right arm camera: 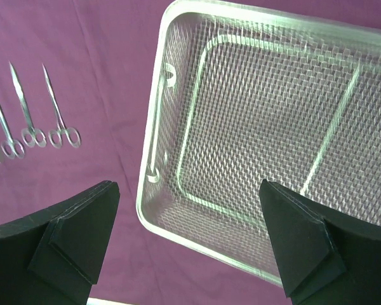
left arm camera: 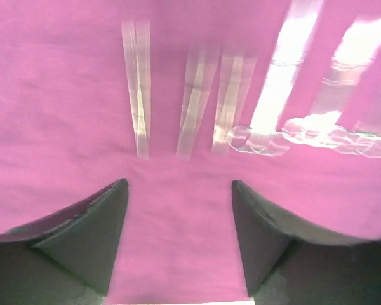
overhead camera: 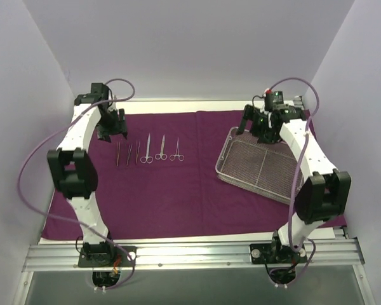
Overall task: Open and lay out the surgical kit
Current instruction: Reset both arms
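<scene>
Under R pincer (right arm camera: 189, 187), mesh tray (right arm camera: 273, 108), instruments (left arm camera: 138, 108) ahead of L pincer (left arm camera: 179, 184)

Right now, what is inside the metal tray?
Nothing shows inside the tray, only its bare wire mesh. In the view from above, the right arm covers the tray's far corner, so that part cannot be checked.

Instruments (overhead camera: 148, 150) in a row on the cloth (overhead camera: 190, 197), tray (overhead camera: 261, 166) to their right

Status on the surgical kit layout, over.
Left hand open, right hand open, both empty. Purple cloth spread flat, six instruments in a row, mesh tray empty. Nothing blocking.
</scene>
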